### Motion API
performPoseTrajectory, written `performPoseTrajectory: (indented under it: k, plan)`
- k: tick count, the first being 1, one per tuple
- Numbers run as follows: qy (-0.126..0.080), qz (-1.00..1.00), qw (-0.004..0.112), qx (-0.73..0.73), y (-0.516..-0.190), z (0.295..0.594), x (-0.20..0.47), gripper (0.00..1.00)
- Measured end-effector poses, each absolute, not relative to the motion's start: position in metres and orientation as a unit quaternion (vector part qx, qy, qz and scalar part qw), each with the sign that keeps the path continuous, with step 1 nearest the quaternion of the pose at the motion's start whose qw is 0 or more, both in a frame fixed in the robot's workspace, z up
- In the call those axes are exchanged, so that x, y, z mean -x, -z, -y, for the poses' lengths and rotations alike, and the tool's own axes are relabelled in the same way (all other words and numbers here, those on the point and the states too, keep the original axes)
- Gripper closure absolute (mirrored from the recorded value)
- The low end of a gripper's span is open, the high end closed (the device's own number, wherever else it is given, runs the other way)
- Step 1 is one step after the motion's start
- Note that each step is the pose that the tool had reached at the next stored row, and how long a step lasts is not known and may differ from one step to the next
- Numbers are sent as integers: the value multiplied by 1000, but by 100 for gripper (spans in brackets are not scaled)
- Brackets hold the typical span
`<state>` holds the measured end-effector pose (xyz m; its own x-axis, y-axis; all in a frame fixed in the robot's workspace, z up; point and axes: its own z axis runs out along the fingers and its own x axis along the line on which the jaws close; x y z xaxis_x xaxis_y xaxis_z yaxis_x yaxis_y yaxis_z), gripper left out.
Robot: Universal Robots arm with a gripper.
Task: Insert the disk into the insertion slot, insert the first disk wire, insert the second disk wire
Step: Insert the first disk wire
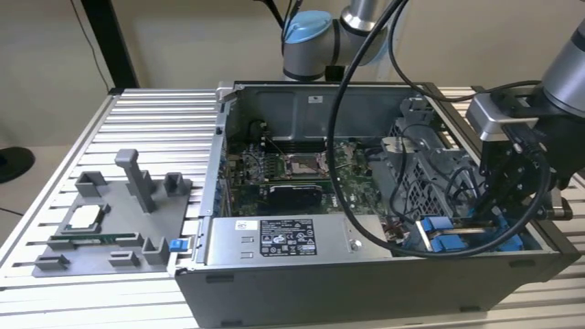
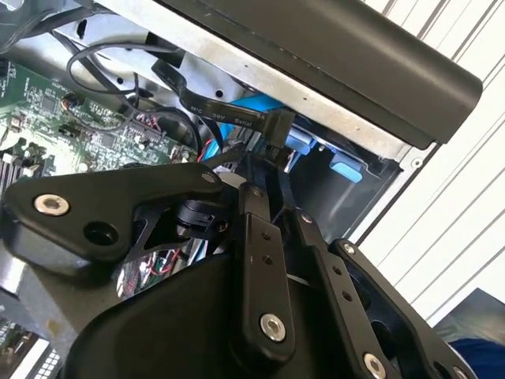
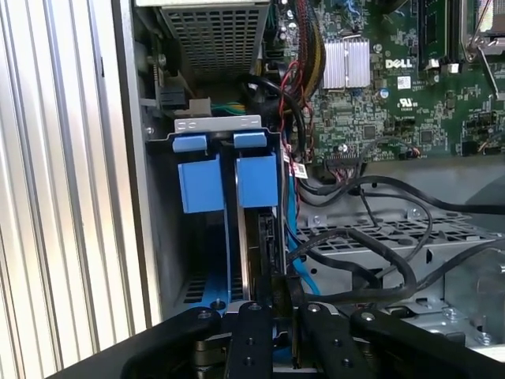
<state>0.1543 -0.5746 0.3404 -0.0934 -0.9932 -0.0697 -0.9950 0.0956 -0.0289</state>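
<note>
Arm (image 1: 549, 75): angled down over the insertion slot (image 1: 440, 227);
Gripper (image 2: 267, 174): fingers pinched together on the disk wire (image 2: 272, 126) (its black plug end)

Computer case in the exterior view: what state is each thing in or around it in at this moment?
computer case: side open, insides exposed.
disk: seated on edge in the insertion slot.
tool: lowered into the case, apparently shut on the black wire plug.
</note>
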Motion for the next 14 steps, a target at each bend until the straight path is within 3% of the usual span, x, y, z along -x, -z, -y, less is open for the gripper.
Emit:
performPoseTrajectory:
  k: [14]
  plan:
    - [-12,-740,39,671,-338,573,-154,100]
